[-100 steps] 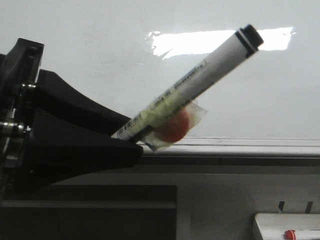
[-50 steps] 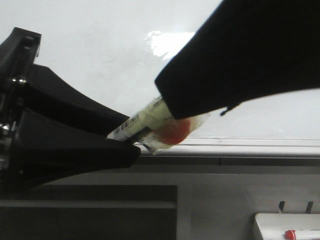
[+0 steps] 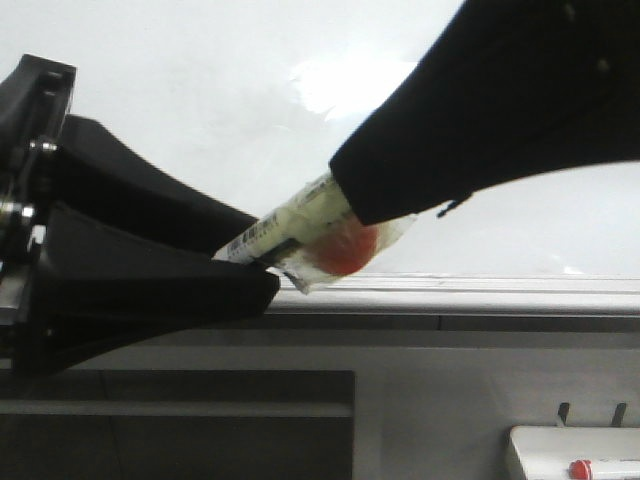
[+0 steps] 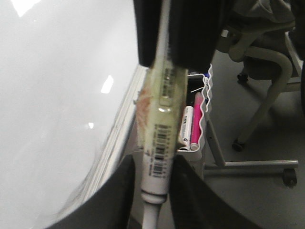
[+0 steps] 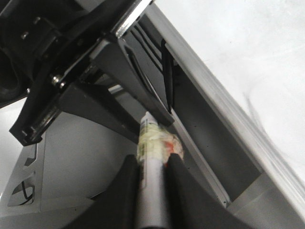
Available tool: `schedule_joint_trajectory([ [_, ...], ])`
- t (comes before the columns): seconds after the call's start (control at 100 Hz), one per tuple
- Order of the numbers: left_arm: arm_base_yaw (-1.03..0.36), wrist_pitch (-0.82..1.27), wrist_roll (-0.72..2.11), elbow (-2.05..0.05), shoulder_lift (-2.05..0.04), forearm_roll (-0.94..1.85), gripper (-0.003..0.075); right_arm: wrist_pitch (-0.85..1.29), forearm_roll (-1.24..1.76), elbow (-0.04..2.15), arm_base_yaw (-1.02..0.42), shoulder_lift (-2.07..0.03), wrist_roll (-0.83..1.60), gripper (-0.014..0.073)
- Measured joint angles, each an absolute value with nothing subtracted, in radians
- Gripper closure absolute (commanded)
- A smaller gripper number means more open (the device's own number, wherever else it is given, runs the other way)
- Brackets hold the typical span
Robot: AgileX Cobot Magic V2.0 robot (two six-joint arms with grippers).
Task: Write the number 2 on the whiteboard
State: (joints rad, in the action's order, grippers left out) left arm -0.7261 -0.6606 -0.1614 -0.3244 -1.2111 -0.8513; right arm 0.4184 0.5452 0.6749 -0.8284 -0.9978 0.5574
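— Black on the left: is that pincer holding something?
— Yes, the left pincer (image 3: 265,272) is clamped on the lower end of a white marker (image 3: 300,220), which tilts up toward the right, with clear tape and a red blob (image 3: 345,250) stuck to its barrel.
— And the other arm?
— The right pincer (image 5: 152,164) grips the same marker higher up, its fingers tight on both sides.
— Where's the whiteboard?
— The whiteboard (image 3: 200,90) stands just behind, its grey rail (image 3: 480,295) under the marker. No digit 2 is visible on it. A small white tray (image 3: 575,450) sits low on the right.
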Motion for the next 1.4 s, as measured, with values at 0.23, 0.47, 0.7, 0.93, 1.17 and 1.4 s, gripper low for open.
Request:
schedule_joint_trajectory([
  [0.23, -0.699, -0.519, -0.165, -0.324, -1.071, -0.757, 0.0204, 0.359, 0.545, 0.675, -0.828, -0.995, 0.557, 0.0665],
  [0.47, -0.687, -0.21, -0.168, -0.324, -0.657, -0.537, 0.0493, 0.21, 0.545, 0.675, -0.828, -0.95, 0.557, 0.0665],
  [0.7, -0.659, -0.131, -0.169, -0.324, -0.42, -0.449, 0.0739, 0.127, 0.547, 0.675, -0.828, -0.948, 0.557, 0.0662],
  [0.93, -0.648, -0.125, -0.169, -0.324, -0.404, -0.437, 0.074, 0.129, 0.558, 0.688, -0.824, -0.993, 0.557, 0.0662],
  [1.17, -0.648, -0.122, -0.169, -0.324, -0.404, -0.399, 0.074, 0.173, 0.56, 0.777, -0.76, -1.078, 0.557, 0.0643],
  [1.4, -0.648, -0.122, -0.169, -0.324, -0.404, -0.395, 0.074, 0.237, 0.549, 0.848, -0.719, -1.144, 0.557, 0.0644],
])
